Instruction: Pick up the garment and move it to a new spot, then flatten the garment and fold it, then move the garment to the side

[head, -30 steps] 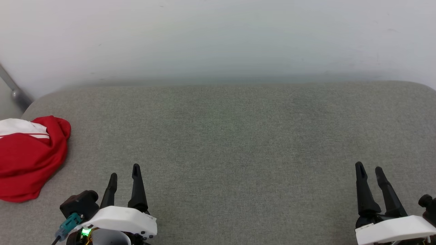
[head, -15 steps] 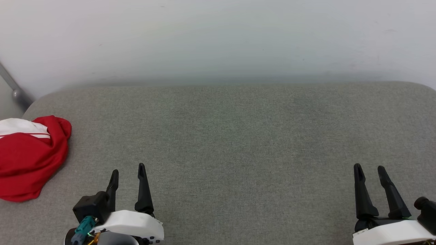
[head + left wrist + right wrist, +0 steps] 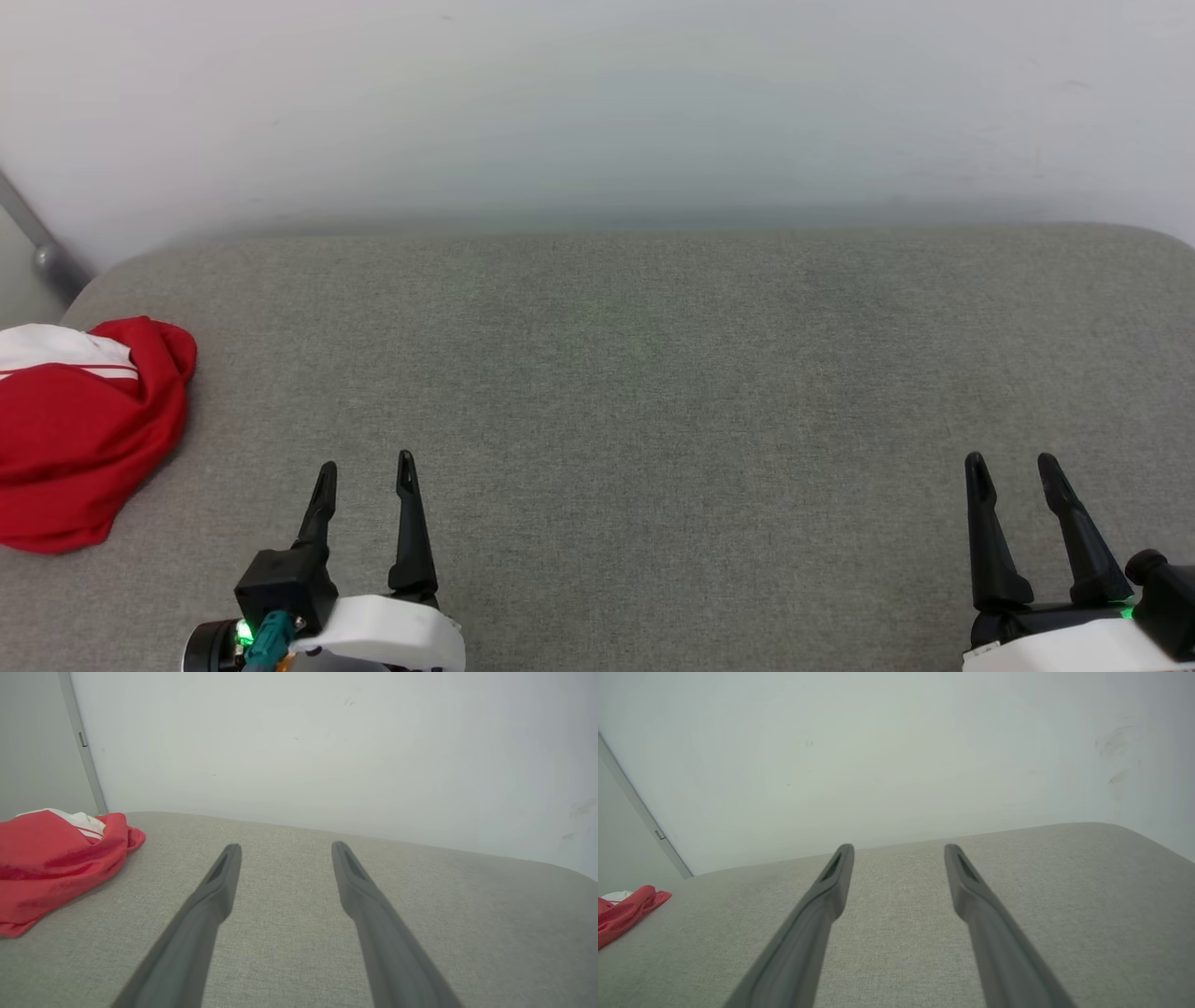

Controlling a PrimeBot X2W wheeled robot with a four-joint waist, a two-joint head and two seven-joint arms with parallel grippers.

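Pulled right and back toward the body over the last second — left gripper, fingers parted, empty, gripping nothing, well above the cushion. Out from there: shirt well off to its left, bunched in a heap at the cushion's left end, unmoved, no clear long axis. Judged the nearer arm by far for the pickup. Far across, right gripper — open as well, holding nothing, barely shifted.
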